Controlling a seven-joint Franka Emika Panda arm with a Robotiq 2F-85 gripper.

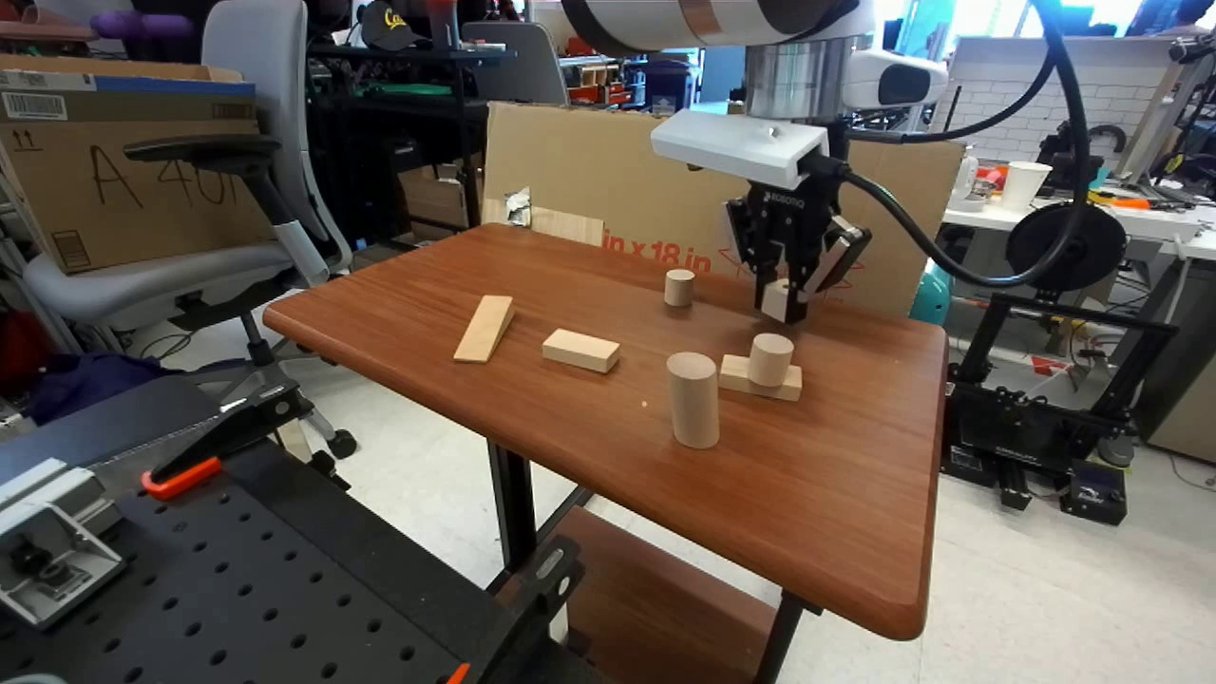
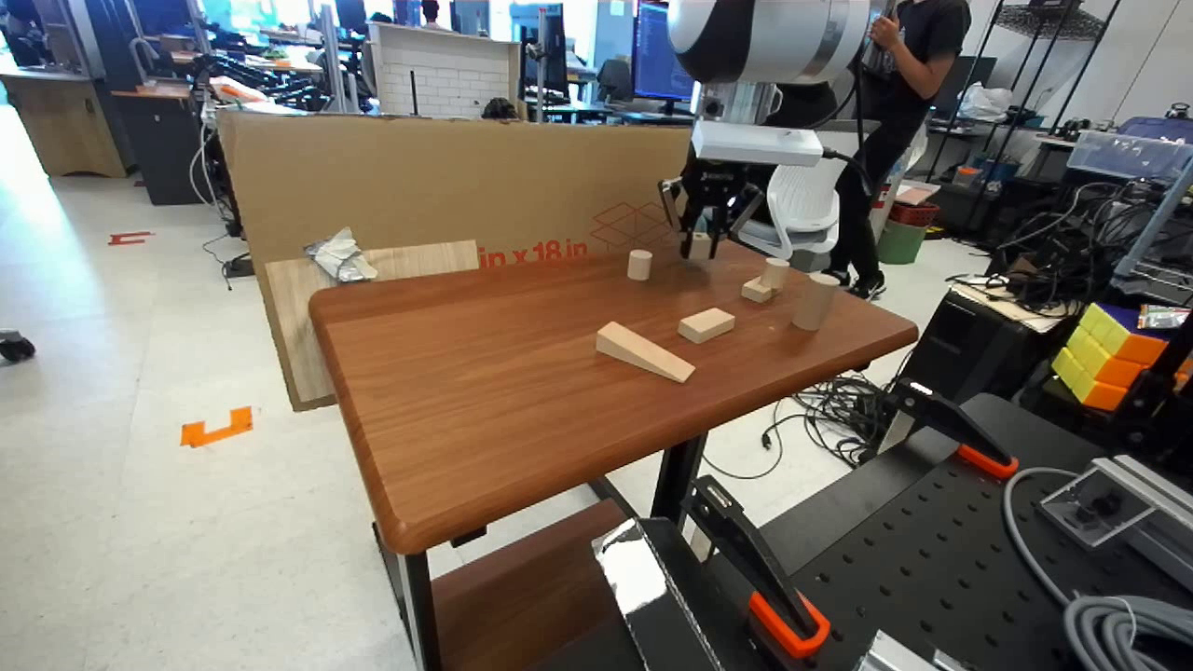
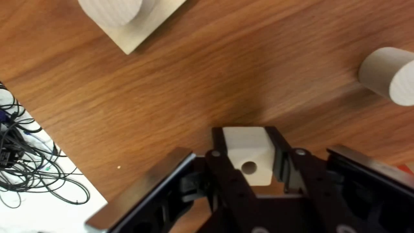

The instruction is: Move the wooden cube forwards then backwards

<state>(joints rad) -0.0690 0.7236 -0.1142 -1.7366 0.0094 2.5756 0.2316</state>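
The hand (image 3: 245, 134) pinches the wooden cube (image 3: 248, 149) near the free-standing short cylinder (image 1: 678, 288); grasping is done, forward travel unclear, and the backward move probably remains.

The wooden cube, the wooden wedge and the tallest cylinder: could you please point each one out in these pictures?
Wooden cube (image 3: 249, 156): wrist view, on the face with the hole.
Wooden wedge (image 1: 484, 329): an exterior view, on its sloping face.
Tallest cylinder (image 1: 694, 404): an exterior view, on its curved side.
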